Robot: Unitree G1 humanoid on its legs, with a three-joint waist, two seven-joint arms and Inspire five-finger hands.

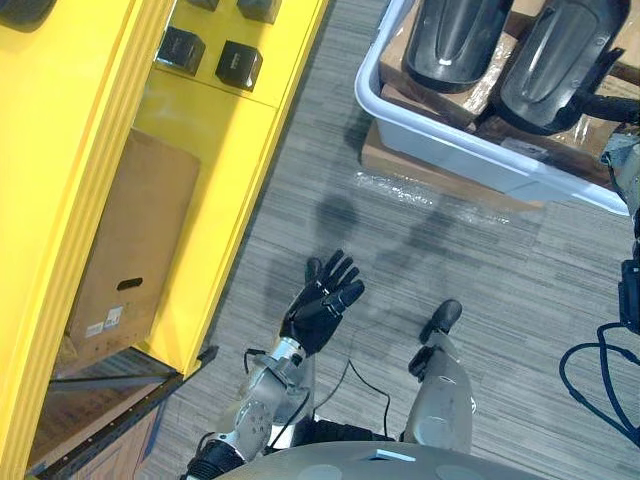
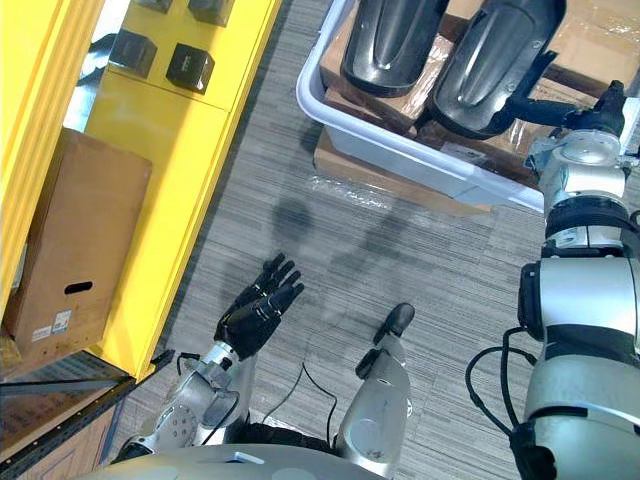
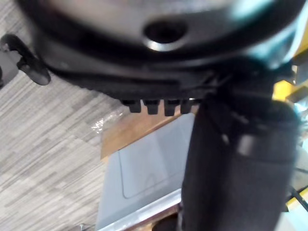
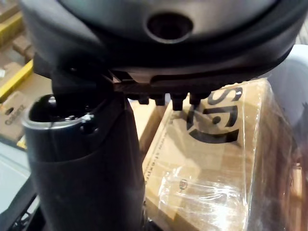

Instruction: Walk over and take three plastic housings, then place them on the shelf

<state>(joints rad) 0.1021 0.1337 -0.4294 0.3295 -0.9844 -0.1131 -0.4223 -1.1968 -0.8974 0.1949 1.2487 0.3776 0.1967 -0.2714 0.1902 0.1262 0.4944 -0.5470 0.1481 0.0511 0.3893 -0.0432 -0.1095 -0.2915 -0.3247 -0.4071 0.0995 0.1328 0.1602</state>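
Note:
Two dark plastic housings (image 1: 455,40) (image 1: 560,60) lie side by side on cardboard boxes inside a pale grey tote bin (image 1: 440,150) on the floor, ahead and to the right. My right hand (image 2: 598,108) is stretched out over the bin's near right corner, beside the right-hand housing (image 2: 490,70). Its fingers look straight and hold nothing. The right wrist view has a plastic-wrapped cardboard box (image 4: 211,163) just past that hand. My left hand (image 1: 322,300) hovers over the carpet with fingers spread, empty, between the yellow shelf (image 1: 210,150) and the bin.
The yellow shelf runs along the left; small black boxes (image 1: 238,64) sit on a lower level and a brown cardboard box (image 1: 130,240) on the same one. A flat piece of cardboard (image 1: 420,175) lies under the bin. Grey carpet stretches between shelf and bin.

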